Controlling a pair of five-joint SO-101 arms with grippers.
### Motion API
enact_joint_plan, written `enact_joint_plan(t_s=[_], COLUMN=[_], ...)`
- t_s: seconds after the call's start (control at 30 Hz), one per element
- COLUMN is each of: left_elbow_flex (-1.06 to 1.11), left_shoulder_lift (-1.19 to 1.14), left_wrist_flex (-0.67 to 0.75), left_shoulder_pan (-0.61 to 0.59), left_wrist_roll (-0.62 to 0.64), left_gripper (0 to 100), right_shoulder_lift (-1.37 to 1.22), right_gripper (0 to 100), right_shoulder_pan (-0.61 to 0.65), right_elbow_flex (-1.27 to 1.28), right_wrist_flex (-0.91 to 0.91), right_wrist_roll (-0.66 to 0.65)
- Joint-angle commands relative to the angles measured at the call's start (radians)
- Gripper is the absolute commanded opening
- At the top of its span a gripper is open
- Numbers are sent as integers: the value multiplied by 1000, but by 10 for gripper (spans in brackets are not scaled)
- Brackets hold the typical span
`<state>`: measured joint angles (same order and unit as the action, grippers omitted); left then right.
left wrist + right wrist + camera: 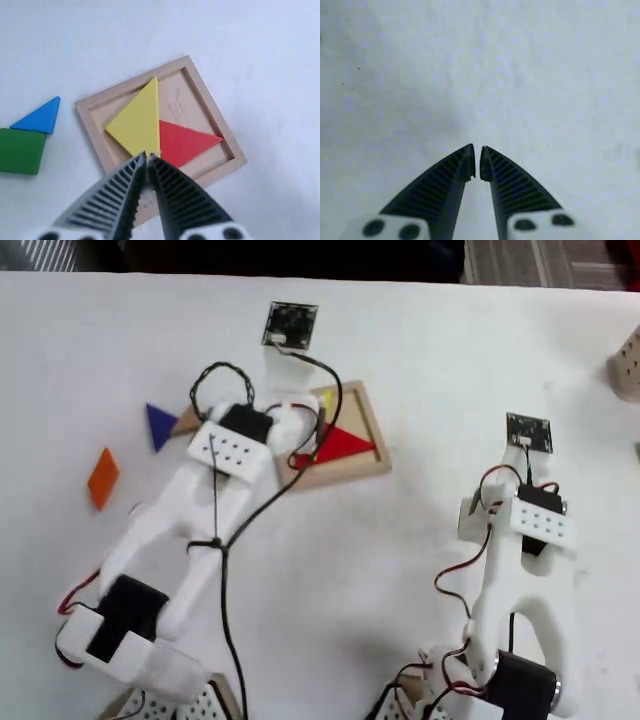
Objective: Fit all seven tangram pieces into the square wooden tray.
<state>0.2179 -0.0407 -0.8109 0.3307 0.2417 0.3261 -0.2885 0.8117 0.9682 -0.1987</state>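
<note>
The white table (pixel 400 570) carries everything. Well apart from the tray (pixel 125 90), the right gripper (pixel 477 162) hangs over bare tabletop, jaws all but together and empty. The left gripper (pixel 148 159), jaws together with nothing between, touches the near corner of the yellow triangle (pixel 137 122), which lies in the tray partly on top of the red triangle (pixel 182 142). Yellow's far tip seems to ride the rim. Just outside the tray lie the blue triangle (pixel 40 117) and green piece (pixel 20 150).
</note>
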Motion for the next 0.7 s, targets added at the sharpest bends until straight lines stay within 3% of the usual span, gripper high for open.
enact_joint_plan(t_s=[0.0, 0.1, 0.17, 0.27, 0.53, 0.67], left_elbow_flex=[37, 101, 146, 164, -103, -144], left_shoulder_lift=[48, 48, 45, 4, -277, -309], left_wrist_flex=[163, 334, 434, 491, 284, 149], left_shoulder_pan=[-41, -90, -122, -150, -189, -186], left_wrist_roll=[8, 5, 12, 14, 15, 23], left_gripper=[24, 49, 116, 211, 122, 116], right_shoulder_lift=[42, 42, 41, 41, 47, 39], right_gripper=[31, 31, 31, 31, 31, 31], right_shoulder_pan=[16, 27, 27, 27, 139, 213], right_elbow_flex=[-3, -2, 0, 0, -35, -118], right_wrist_flex=[-16, -16, -16, -16, -68, -74], right_wrist_roll=[-5, -5, -5, -5, 52, 89])
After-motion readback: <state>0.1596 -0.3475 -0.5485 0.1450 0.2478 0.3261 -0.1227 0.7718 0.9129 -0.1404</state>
